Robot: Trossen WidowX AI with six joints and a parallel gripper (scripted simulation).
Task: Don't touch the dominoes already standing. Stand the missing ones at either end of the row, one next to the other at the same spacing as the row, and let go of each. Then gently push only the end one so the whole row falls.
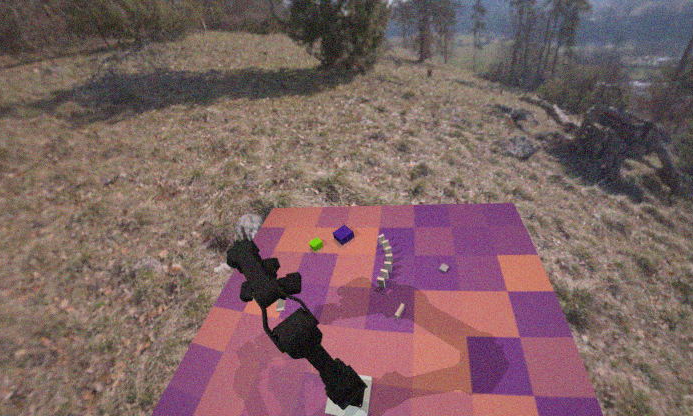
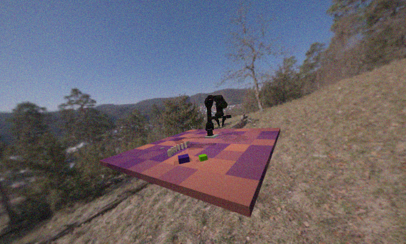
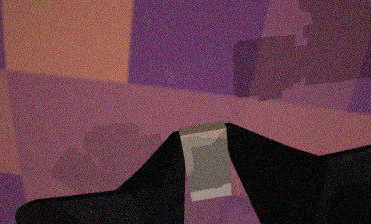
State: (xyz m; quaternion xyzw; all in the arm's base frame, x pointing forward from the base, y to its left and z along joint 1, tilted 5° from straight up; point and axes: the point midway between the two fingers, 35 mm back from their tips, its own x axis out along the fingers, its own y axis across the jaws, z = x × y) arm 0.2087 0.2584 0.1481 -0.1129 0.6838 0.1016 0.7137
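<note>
My gripper (image 2: 221, 125) (image 3: 202, 134) is shut on a pale domino (image 1: 280, 306) (image 3: 211, 167), held above the table at the left in the top view, well away from the row. The wrist view shows it between the two fingertips. Several pale dominoes stand in a gently curved row; a middle one (image 1: 388, 257) (image 2: 178, 147) shows in the top and exterior views. The near end domino (image 1: 381, 282) stands upright. Another pale domino (image 1: 399, 310) lies on the table nearer the arm's base than that end. The fingertips are hidden behind the gripper body in the top view.
A dark blue block (image 1: 343, 234) (image 2: 183, 158) and a bright green block (image 1: 316, 243) (image 2: 203, 157) lie to the left of the row's far end in the top view. A small grey block (image 1: 443, 267) lies to the row's right. The checkered table (image 1: 545, 361) has open edges.
</note>
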